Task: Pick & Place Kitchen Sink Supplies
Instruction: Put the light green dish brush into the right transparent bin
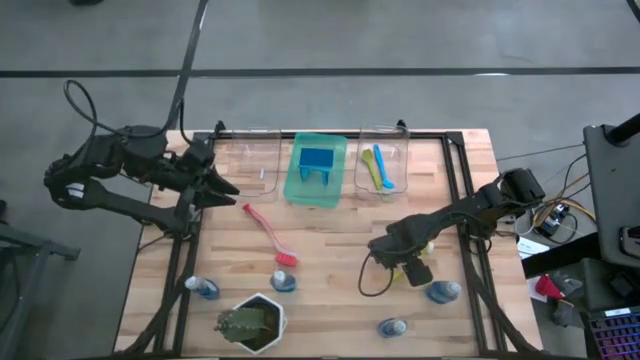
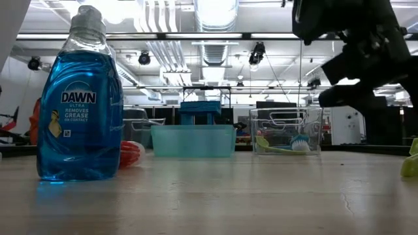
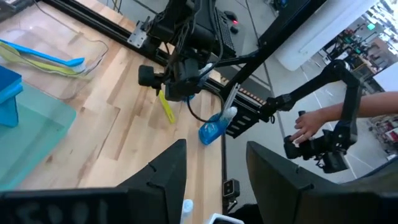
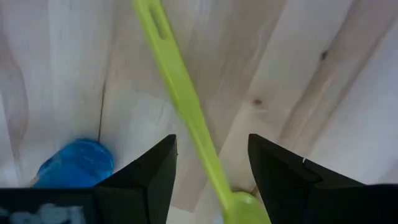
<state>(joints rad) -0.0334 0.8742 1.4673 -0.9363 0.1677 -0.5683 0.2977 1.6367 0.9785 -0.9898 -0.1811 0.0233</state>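
A yellow-green dish brush (image 4: 180,93) lies flat on the wooden table at the near right. My right gripper (image 4: 211,149) hangs over it, pointing down and open, with one finger on either side of the handle and no contact showing. A blue bottle (image 4: 74,163) stands beside it. A red dish brush (image 1: 270,235) lies mid-table. More blue bottles (image 1: 203,288) (image 1: 283,281) (image 1: 391,327) stand along the near edge. My left gripper (image 3: 214,168) waits open, raised at the far left.
At the far edge a green tray (image 1: 300,190) holds a blue stand (image 1: 317,160). A clear bin (image 1: 400,165) to its right holds two brushes, and another clear bin (image 1: 250,160) stands to its left. A potted plant (image 1: 252,320) stands near the front. A person's hand (image 3: 311,124) shows beyond the table.
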